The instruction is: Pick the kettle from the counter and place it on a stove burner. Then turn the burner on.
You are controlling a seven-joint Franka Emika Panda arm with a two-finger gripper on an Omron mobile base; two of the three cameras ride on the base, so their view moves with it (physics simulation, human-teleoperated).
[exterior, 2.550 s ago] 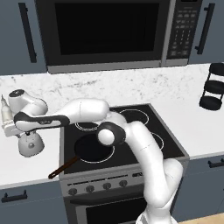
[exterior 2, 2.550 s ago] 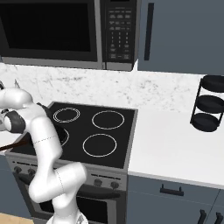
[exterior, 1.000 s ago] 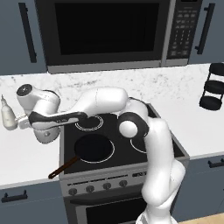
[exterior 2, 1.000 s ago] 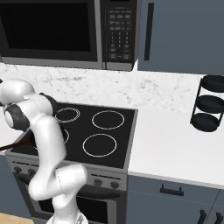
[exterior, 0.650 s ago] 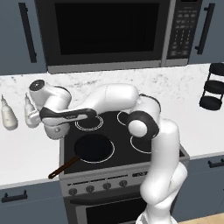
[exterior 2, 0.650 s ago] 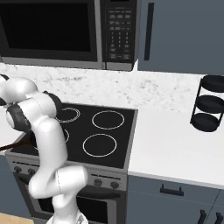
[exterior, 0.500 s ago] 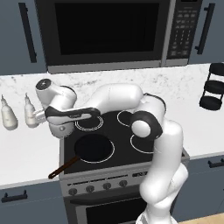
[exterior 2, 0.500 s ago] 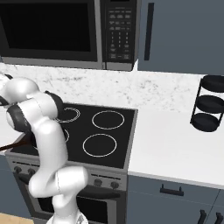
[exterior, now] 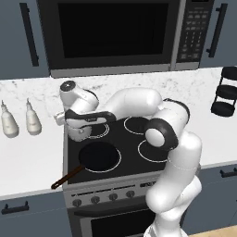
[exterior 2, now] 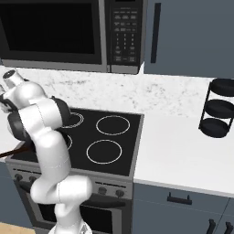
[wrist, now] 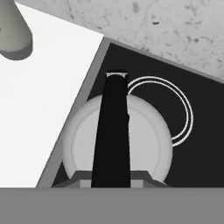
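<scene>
I see the kettle hanging under the gripper at the left rear corner of the cooktop. From the hand camera, the kettle sits directly below, its black handle running straight up the middle. The fingertips are hidden at the bottom of that view, so I cannot tell how the jaws stand.

Edges: in the hand view, the kettle overlaps the grey left rim of the stove; the dome covers the left part of the double-ring burner, with the right arc of the rings showing clear. Whether the kettle touches the glass, I cannot tell.

Left of the stove, white counter. 2 bottles stand well apart from the kettle; the base of 1 shows at the top left of the hand view.

A black pan sits on the front left burner, just in front of the kettle, its handle sticking out over the front left corner. The right 2 burners are bare. A black tiered rack stands far right on the counter. The microwave hangs above the arm.
</scene>
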